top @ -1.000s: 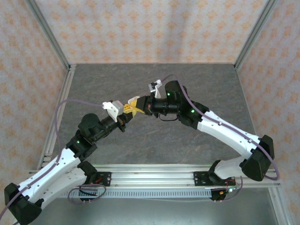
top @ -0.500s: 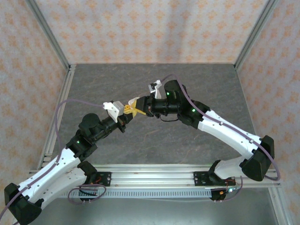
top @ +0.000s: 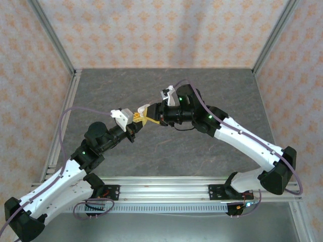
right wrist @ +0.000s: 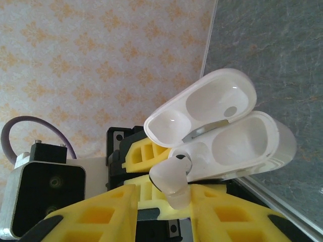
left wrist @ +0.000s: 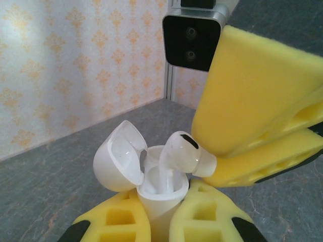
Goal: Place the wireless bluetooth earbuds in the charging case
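No lettering, brand, number or sign can be read in any view. The charging case (left wrist: 157, 200) is plain white with no marking that can be made out; the earbud is white with a black patch. The walls (top: 151, 30) carry only a repeating orange ornament, not writing.
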